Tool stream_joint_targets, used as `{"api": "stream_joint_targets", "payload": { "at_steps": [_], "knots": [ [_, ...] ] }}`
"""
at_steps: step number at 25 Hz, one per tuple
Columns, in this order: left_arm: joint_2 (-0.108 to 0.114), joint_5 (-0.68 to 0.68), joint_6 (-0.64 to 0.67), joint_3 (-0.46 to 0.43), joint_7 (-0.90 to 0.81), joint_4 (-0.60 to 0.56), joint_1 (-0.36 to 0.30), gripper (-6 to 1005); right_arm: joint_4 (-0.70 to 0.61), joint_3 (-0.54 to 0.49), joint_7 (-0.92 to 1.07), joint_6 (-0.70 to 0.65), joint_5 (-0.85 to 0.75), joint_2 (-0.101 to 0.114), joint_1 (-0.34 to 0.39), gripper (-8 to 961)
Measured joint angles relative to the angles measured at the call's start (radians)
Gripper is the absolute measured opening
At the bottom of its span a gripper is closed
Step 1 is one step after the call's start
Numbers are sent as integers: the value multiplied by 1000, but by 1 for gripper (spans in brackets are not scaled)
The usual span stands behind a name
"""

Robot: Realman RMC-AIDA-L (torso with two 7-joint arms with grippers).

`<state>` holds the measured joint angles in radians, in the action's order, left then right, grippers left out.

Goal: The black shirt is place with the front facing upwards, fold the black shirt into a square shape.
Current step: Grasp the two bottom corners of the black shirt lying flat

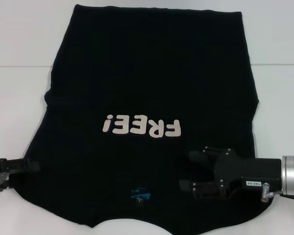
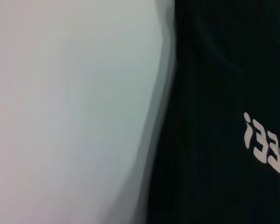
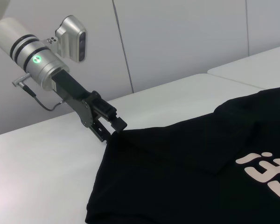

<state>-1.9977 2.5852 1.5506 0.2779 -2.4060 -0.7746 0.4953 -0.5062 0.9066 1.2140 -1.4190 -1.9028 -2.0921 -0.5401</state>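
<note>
**Collar edge nearest, both grippers at the shirt's sides**

Nearest the head camera, the collar end of the black shirt [image 1: 147, 88] is cut off by the lower frame edge, with a small blue neck label [image 1: 140, 194] just visible in the dark cloth. The shirt is spread flat on the white table [image 1: 19, 44], front up, its cream "FREE!" lettering [image 1: 141, 127] seen upside down. Both sleeves appear to be folded in; their outlines are hard to separate from the black body.

The right gripper [image 1: 193, 170] is held over the shirt near the collar, its fingers spread apart with nothing between them.

The left gripper [image 3: 113, 127] is seen at the shirt's opposite edge by the shoulder, partly cut off in the head view. Its fingers meet the cloth edge in the right wrist view, but they are open and not pinching it. In the left wrist view, only blurred table and shirt are shown.
</note>
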Motion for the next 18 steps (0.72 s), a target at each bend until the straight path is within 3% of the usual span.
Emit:
{"api": "stream_joint_targets", "payload": {
  "at_steps": [12, 18],
  "knots": [
    [-8, 5, -19, 54, 2, 8, 13, 936, 0, -8, 6, 0, 2, 1, 0, 903],
    [-9, 5, -28, 52, 11, 1, 5, 756, -7, -8, 17, 0, 2, 2, 5, 903]
  ]
}}
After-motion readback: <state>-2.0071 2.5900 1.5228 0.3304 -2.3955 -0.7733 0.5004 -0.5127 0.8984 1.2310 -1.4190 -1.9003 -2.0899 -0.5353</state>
